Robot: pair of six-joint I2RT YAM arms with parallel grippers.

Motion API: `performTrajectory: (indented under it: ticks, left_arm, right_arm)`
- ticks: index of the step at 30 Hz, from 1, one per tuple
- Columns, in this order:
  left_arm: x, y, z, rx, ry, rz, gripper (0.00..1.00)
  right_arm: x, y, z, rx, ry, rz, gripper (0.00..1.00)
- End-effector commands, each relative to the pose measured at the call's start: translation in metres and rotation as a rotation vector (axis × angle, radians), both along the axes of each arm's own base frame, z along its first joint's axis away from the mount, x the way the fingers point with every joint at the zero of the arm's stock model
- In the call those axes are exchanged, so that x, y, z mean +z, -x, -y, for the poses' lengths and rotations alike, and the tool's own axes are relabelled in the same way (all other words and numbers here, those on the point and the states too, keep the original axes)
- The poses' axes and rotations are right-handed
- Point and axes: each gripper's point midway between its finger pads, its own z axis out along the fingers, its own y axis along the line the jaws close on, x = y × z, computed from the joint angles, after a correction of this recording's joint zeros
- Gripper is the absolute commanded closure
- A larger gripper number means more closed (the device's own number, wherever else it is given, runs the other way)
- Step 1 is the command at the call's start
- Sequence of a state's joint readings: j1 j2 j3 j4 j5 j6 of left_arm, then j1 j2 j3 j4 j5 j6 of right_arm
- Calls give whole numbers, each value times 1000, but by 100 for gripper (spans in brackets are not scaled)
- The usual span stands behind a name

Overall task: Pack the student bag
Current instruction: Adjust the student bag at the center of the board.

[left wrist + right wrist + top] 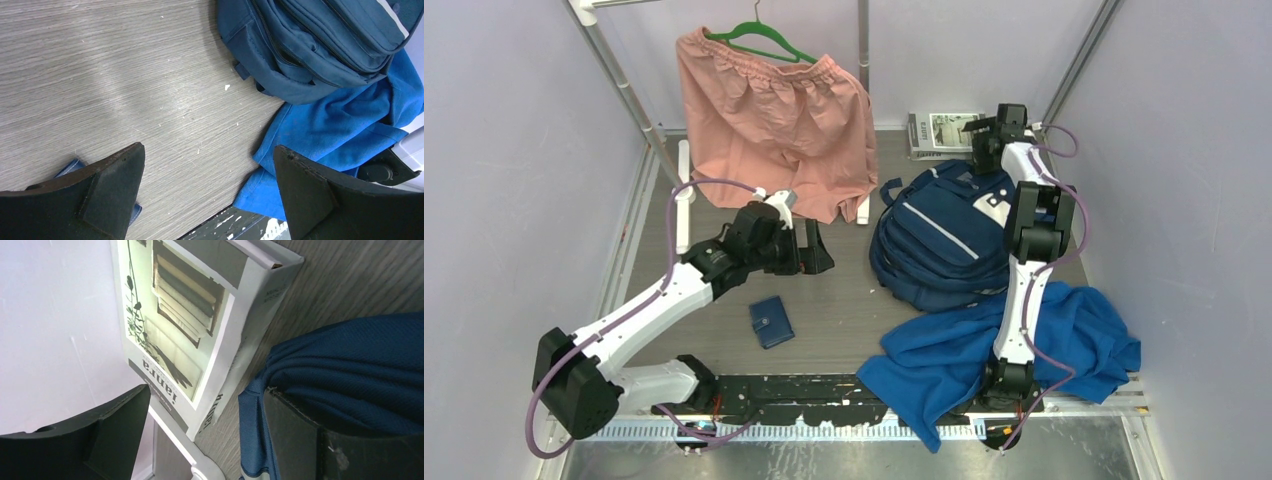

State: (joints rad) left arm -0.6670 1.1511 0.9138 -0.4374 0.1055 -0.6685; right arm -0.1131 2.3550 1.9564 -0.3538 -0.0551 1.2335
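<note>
On the right half of the table (844, 300) the student bag (939, 235) lies flat with its striped front upward, its top end toward the far right corner and its rounded bottom toward the near edge. A royal-blue cloth (1084, 340) is heaped along the near right edge, touching the bag's near side and spilling over the table's front rail; the right arm rises out of this heap and reaches across the bag's right edge. The right gripper (205, 390) hovers in the far right corner with its fingers spread and nothing between them. Below it a book (939, 130) lies against the far wall, and the bag's top edge sits just beside the book's corner, so that corner is cramped.

The left gripper (819, 250) hangs over the middle of the table, left of the bag, its fingers likewise spread wide and empty above bare wood grain. A small navy wallet (771, 322) lies near it on the near side, well apart from the bag. Open tabletop runs between wallet and bag. Pink shorts (774, 120) on a green hanger (759, 40) fill the far centre, their hem just beyond the left gripper
</note>
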Motion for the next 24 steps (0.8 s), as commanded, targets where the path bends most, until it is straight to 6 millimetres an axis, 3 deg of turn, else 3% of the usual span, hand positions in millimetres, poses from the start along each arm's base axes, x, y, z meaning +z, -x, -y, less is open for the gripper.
performTrajectory:
  ticks: [1,3,6,9,13,15,17,21,24]
  left_arm:
    - [24,-16,9,-7,39,69,0]
    - [24,-17,10,-9,40,67,0]
    - [26,-18,12,-8,44,73,0]
    - [25,-19,11,-4,46,74,0]
    - [23,-18,14,-14,53,64,0]
    - [22,-18,16,-19,60,57,0]
    - [23,-18,18,-23,68,55,0]
    - [25,-19,20,-25,75,53,0]
    - [25,-19,20,-18,78,49,0]
  right_arm:
    - [-41,7,-9,1,-45,-69,12]
    - [-27,13,3,-16,32,-58,12]
    - [-21,40,33,-67,169,-146,11]
    - [-26,75,73,-153,163,-204,12]
    - [-21,107,95,-176,155,-193,13]
    - [-3,108,92,-127,179,-158,12]
    - [18,95,74,-33,152,-70,13]
    - [82,70,43,103,217,70,13]
    - [111,62,24,139,268,114,12]
